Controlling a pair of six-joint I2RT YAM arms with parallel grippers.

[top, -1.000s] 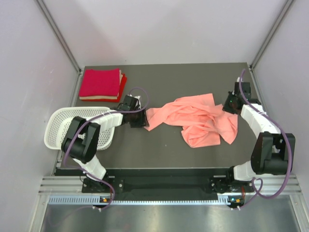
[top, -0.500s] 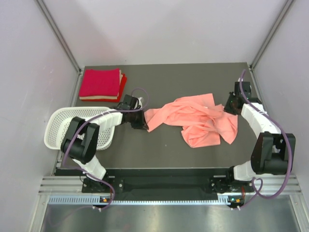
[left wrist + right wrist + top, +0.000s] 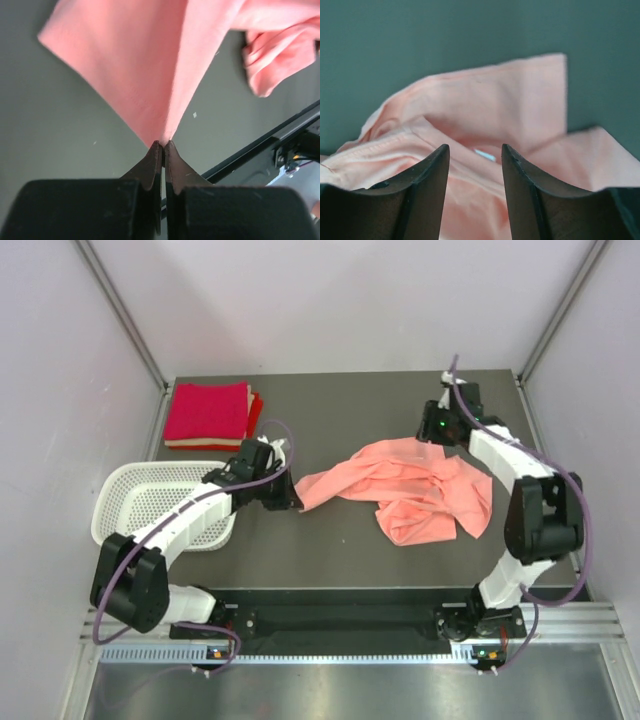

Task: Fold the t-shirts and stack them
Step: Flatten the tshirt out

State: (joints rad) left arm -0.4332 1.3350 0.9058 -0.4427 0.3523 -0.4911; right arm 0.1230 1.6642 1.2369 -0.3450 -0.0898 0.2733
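**Pink tee [image 3: 410, 490] held by one corner**

Limp and light, it lies crumpled right of centre on the table [image 3: 330, 550]. It will probably sag, so hems and corners suit gripping. The left gripper [image 3: 163, 145] is pressed together on its left corner. The right gripper [image 3: 475, 150], fingers spread, hovers by the far edge, holding nothing.

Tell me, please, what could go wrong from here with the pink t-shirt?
1. The left gripper pinches only a small corner of the pink t-shirt; a pull may slip it free.
2. The right gripper is open at the far edge and holds nothing, so a pull from the left alone would probably drag the crumpled cloth instead of spreading it.
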